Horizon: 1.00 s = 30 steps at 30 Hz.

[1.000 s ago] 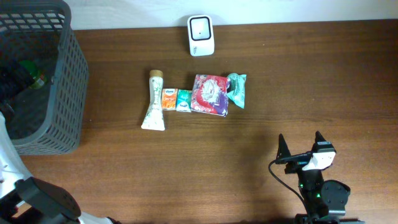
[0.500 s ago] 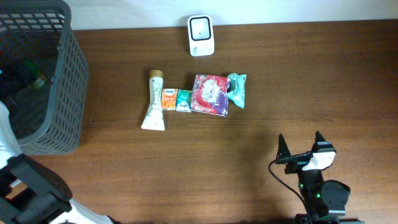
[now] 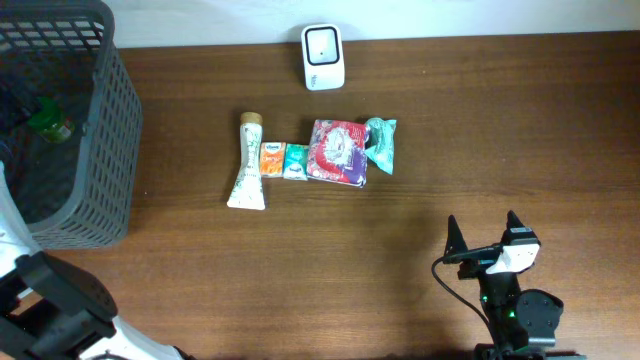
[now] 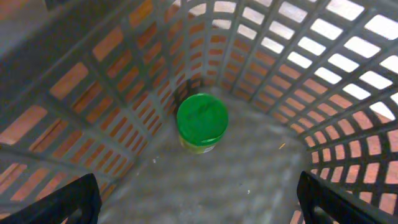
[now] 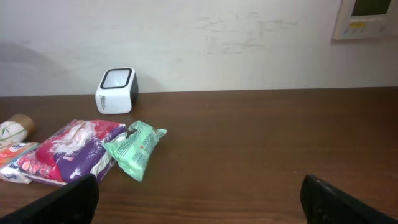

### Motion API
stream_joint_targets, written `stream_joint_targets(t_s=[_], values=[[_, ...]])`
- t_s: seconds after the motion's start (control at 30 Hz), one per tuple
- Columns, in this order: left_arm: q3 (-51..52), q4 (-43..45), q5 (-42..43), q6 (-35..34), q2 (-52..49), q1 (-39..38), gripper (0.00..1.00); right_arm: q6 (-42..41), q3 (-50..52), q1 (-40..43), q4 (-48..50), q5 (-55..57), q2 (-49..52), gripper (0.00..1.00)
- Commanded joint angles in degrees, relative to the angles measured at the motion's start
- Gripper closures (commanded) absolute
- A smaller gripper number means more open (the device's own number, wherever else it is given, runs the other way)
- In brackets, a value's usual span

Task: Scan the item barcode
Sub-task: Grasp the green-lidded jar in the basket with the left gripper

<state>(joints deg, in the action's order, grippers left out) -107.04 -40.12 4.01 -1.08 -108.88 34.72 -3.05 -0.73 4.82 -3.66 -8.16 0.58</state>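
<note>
At far edge of dark wood table [image 3: 300,260], scanner [image 3: 323,57] before white wall [image 5: 217,37].

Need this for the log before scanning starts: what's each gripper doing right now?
Left gripper: open, empty, above the green-lidded jar in the basket.
Right gripper: open, holding nothing.

A green-lidded jar [image 4: 202,121] stands in the basket [image 3: 120,140], well apart from the white scanner [image 3: 323,57].

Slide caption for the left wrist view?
Open left gripper facing a green-lidded jar inside the grey plastic lattice basket.
</note>
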Motion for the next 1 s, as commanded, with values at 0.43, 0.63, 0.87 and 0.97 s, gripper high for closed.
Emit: stream_joint_targets(t_s=[0.43,0.63,0.87,0.97], values=[[-0.7,13.8,-5.3,6.8,-14.6,-4.8,0.01,-0.4,0.4,-0.5,-0.2,0.3,-0.4,0.01],[-0.7,14.1,-8.9,4.4,-18.5,-5.7,0.01,-0.5,0.4,-0.5,-0.2,0.2,-0.4,0.01],[-0.7,15.7,-9.2,0.2,-20.5,-3.7,0.01,-0.5,0.4,-0.5,-0.2,0.3,-0.4,0.01],[-0.7,17.9,-5.8,0.2,-23.3,-3.7,0.01,-0.5,0.4,-0.5,-0.2,0.2,-0.4,0.01]])
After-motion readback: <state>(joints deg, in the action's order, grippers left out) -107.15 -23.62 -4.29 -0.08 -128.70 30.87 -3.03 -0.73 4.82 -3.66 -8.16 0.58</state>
